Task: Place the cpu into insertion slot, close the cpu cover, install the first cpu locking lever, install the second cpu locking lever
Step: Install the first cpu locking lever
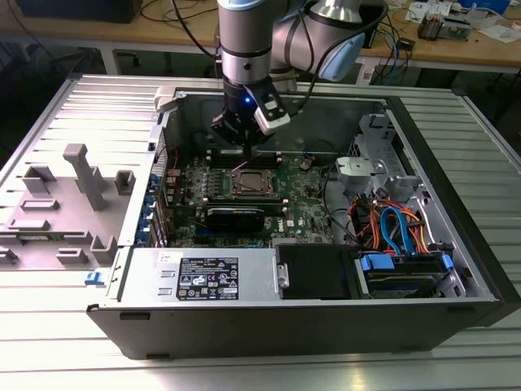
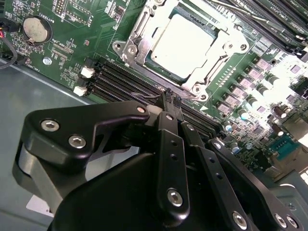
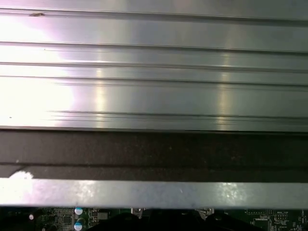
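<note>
The cpu (image 2: 185, 45) lies flat in the insertion slot (image 2: 191, 89), its silver top glaring. The cpu cover (image 2: 138, 34) is down around it as a silvery frame. My gripper (image 2: 171, 97) is shut, its black fingertips just at the socket's edge next to the memory slots. A thin wire locking lever (image 2: 151, 97) meets the fingertips; I cannot tell whether it is pinched or only touched. Another lever rod (image 2: 240, 13) runs along the socket's opposite side. In the exterior view the gripper (image 1: 244, 140) hangs just behind the cpu (image 1: 250, 182) inside the open case.
A coin battery (image 2: 37, 29) and long black memory slots (image 2: 120, 79) flank the socket. A black card (image 1: 234, 217), drive cables (image 1: 391, 228) and the power supply (image 1: 203, 277) crowd the case. Grey plastic parts (image 1: 81, 179) lie at the exterior view's left. A ribbed metal surface (image 3: 154, 72) spans the first wrist view.
</note>
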`<state>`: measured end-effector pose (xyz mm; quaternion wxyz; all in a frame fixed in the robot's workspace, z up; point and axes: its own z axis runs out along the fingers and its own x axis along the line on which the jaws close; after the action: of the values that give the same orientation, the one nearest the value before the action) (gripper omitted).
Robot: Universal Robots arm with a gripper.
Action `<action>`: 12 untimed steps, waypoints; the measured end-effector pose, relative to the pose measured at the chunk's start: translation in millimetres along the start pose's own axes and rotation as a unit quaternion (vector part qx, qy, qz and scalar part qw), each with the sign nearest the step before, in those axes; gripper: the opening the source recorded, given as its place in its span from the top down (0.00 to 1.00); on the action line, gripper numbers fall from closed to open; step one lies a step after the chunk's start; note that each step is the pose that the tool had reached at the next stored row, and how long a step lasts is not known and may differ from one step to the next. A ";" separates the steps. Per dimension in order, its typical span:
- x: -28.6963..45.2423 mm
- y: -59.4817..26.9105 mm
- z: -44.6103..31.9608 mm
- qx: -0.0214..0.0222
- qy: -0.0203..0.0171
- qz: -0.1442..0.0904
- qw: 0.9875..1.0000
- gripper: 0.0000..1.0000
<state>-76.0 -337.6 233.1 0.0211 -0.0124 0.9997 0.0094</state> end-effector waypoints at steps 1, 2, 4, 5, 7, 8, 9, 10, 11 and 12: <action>-0.4 0.1 0.3 0.000 0.000 0.000 1.000 0.89; -0.7 0.1 0.5 0.000 0.000 0.000 1.000 0.89; -1.0 0.0 0.6 0.000 0.000 0.000 1.000 0.89; -1.0 0.0 0.7 0.000 0.000 0.000 1.000 0.89; -1.1 0.1 0.7 0.000 0.000 0.000 1.000 0.89; -1.1 0.1 0.7 0.000 0.000 0.000 1.000 0.89; -1.1 0.1 0.8 0.000 0.000 0.000 1.000 0.89; -1.1 0.1 0.8 0.000 0.000 0.000 1.000 0.89; -1.1 0.1 0.8 0.000 0.000 0.000 1.000 0.89; -1.1 0.1 0.8 0.000 0.000 0.000 1.000 0.89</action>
<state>-74.8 -337.4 232.3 0.0210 -0.0124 0.9997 0.0094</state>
